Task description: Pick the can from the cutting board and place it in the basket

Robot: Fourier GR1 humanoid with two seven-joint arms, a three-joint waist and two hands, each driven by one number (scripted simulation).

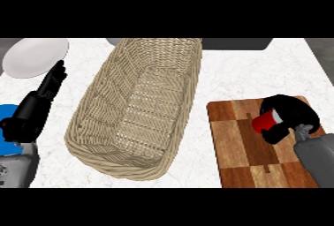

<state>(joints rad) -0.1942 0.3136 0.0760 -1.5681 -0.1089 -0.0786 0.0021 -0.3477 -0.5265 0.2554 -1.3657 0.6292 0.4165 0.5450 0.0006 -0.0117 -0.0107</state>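
At nine o'clock the left hand [47, 90] rests on the counter [248, 73] with fingers straight and holding nothing, apparently parked clear of the work. The wicker basket [104, 150] lies open at centre, ready to receive. At three o'clock the right hand [294, 115] curls round the red can [263, 122] on the cutting board [238, 145], seemingly gripping before lifting.
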